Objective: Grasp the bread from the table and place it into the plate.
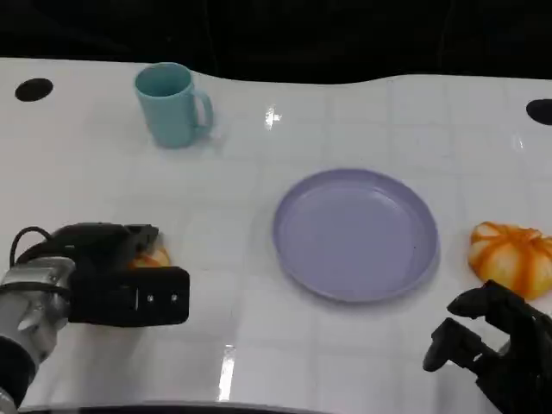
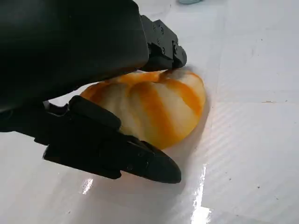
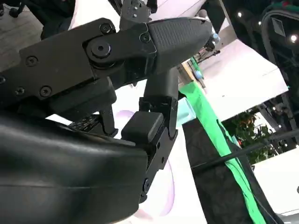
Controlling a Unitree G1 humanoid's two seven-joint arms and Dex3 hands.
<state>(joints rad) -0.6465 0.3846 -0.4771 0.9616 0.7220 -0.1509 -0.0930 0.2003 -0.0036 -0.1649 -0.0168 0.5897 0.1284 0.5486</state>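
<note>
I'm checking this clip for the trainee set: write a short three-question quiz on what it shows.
1. True or false: the plate already holds bread.
2. Which hand has its fingers around a bread roll? A) left hand B) right hand
3. Fill in: the teal ____ stands at the table's far side.

Key: 1 false; 2 A, as the left wrist view shows, while a second roll lies untouched beside the plate; 3 mug.

The white desk [image 1: 259, 224] carries a teal mug [image 1: 172, 104], a lilac plate [image 1: 355, 234] and two orange-striped breads [image 1: 152, 256] [image 1: 511, 256], one at each side.
</note>
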